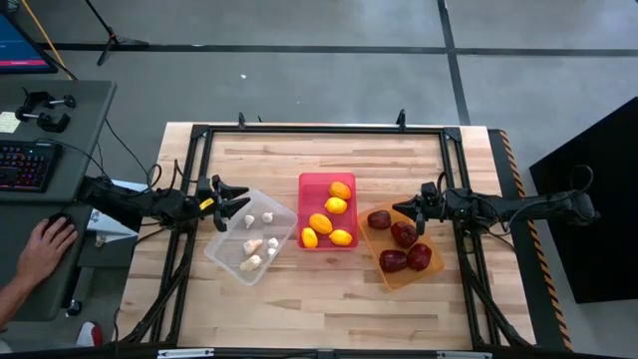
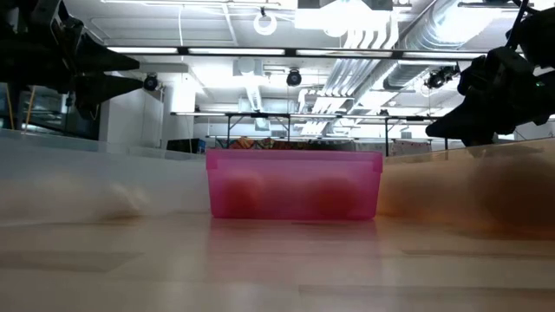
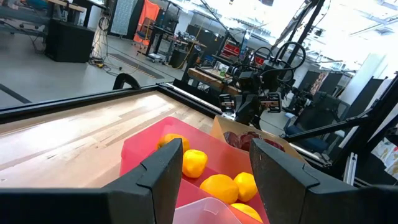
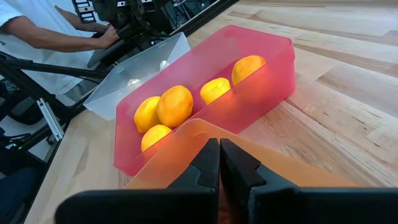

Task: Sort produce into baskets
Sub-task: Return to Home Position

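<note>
While left pincer (image 1: 242, 203) gapes empty and right pincer (image 1: 403, 207) sits closed empty, five yellow-orange lemons (image 1: 320, 223) lie in red-pink bin (image 1: 313, 183)

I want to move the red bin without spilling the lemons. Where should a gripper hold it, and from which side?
Best grip the red bin by its thin rim, from above, at the short wall at the high view's top: bare table lies beyond it, while the clear bin and orange bin crowd the long sides. Choose the left corner; no lemon lies there.
</note>
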